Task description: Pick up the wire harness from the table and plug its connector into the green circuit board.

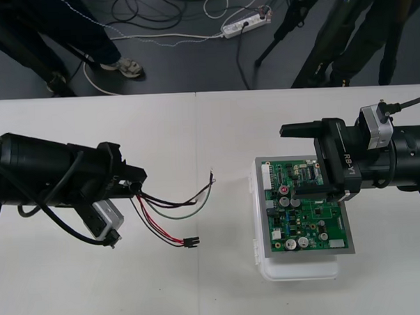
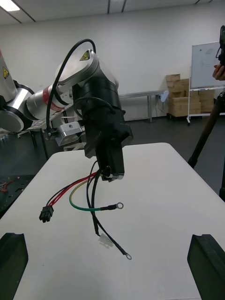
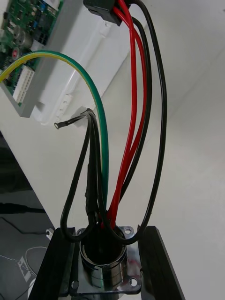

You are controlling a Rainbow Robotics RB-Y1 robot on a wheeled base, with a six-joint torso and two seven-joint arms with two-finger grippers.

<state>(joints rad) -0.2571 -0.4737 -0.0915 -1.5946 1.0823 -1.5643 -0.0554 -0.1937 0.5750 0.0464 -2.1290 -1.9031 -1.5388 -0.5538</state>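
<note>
Lab: cables (image 1: 191, 36), power strip (image 1: 244, 23), tripod (image 1: 278, 34)

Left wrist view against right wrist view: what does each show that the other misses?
Left wrist view: the round metal socket between the fingers, and the green circuit board on its white base. Right wrist view: the open right gripper. Both: the left gripper holding the harness, its red, black, green wires and black plug.

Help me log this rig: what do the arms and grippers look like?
The left gripper and right gripper are black, on thick black cylindrical wrists. Each carries a silver camera block with a black cable. The right bears white RB-Y1 lettering. The left arm is silver with a red ring and a yellow warning sticker.
</note>
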